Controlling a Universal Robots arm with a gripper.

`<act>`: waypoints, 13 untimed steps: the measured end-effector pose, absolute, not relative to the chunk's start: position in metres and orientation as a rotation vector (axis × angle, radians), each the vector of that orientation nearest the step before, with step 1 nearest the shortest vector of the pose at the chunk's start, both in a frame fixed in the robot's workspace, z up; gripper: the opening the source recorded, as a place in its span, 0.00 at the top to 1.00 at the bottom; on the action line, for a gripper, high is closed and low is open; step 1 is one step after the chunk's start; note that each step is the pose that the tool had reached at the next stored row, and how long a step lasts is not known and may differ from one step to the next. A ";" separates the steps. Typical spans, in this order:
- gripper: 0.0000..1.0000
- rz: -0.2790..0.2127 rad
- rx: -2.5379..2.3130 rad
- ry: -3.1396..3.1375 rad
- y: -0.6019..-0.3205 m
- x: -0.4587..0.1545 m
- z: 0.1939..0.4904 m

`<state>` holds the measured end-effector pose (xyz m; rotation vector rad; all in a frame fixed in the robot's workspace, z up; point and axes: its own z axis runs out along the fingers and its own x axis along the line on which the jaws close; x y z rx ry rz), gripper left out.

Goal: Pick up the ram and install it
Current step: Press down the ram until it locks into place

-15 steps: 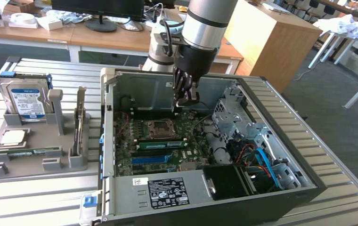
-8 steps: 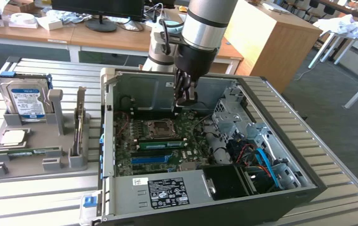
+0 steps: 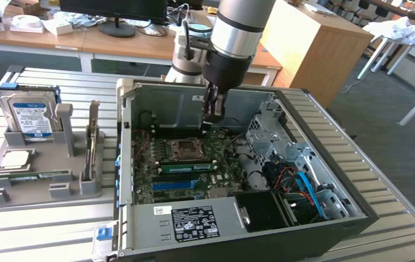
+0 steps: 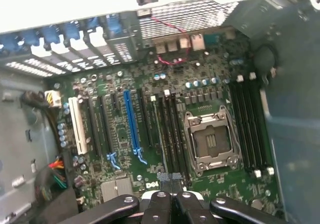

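Ram (image 3: 185, 166) appears seated edge-up in a motherboard slot beside the processor socket (image 3: 185, 146), directly below the gripper (image 3: 213, 115). Its long axis runs along the slot row. The fingers are clenched together, grasping nothing.

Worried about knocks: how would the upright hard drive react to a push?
The hard drive likely feels rigid and heavy, being a metal-cased block. Standing on edge, it might tip, though posts of the grey holder probably steady it.
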<state>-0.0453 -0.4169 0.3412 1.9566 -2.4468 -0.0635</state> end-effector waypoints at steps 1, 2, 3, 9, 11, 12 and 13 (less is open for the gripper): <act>0.90 -0.064 1.935 -2.465 -0.417 -0.045 0.341; 0.90 -0.064 1.913 -2.482 -0.417 -0.045 0.341; 0.90 -0.064 1.891 -2.500 -0.417 -0.045 0.341; 0.90 -0.064 1.753 -2.601 -0.417 -0.045 0.341; 0.90 -0.064 1.705 -2.633 -0.417 -0.045 0.340; 0.90 -0.065 1.680 -2.649 -0.417 -0.045 0.340; 0.90 -0.065 1.657 -2.665 -0.417 -0.045 0.340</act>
